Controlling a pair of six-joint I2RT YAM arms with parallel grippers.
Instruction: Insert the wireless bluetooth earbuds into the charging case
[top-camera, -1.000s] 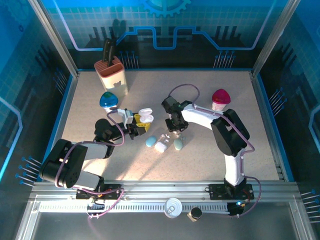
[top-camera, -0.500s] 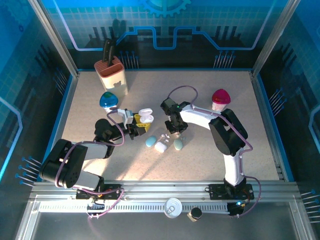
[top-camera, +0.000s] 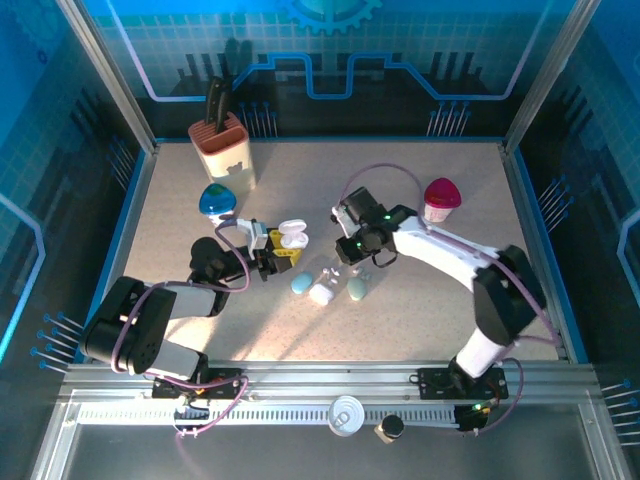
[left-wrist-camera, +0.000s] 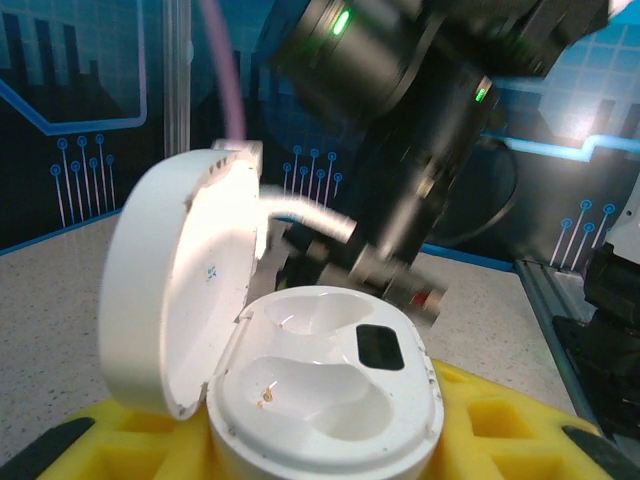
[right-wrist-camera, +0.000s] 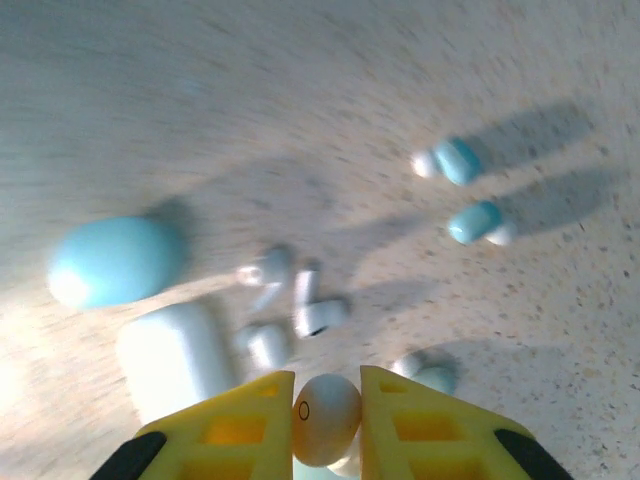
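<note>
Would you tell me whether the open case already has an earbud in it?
No, the open case has nothing seated inside it.

The charging case (left-wrist-camera: 330, 400) is white and rounded. It sits upright between the pads of the left claw (left-wrist-camera: 320, 455). Its lid is swung open and stands on its hinge at that claw's left side. Both moulded wells in the base are empty, and a small dark window sits at the far right of them.

One glossy white earbud (right-wrist-camera: 324, 425) is pinched between the fingertips of the right claw (right-wrist-camera: 326, 392), rounded end up. The loose earbuds (right-wrist-camera: 318, 312), white and stemmed, lie on their sides on the table just beyond that claw and slightly to its left. They are clustered close together, and blur hides whether they touch.
</note>
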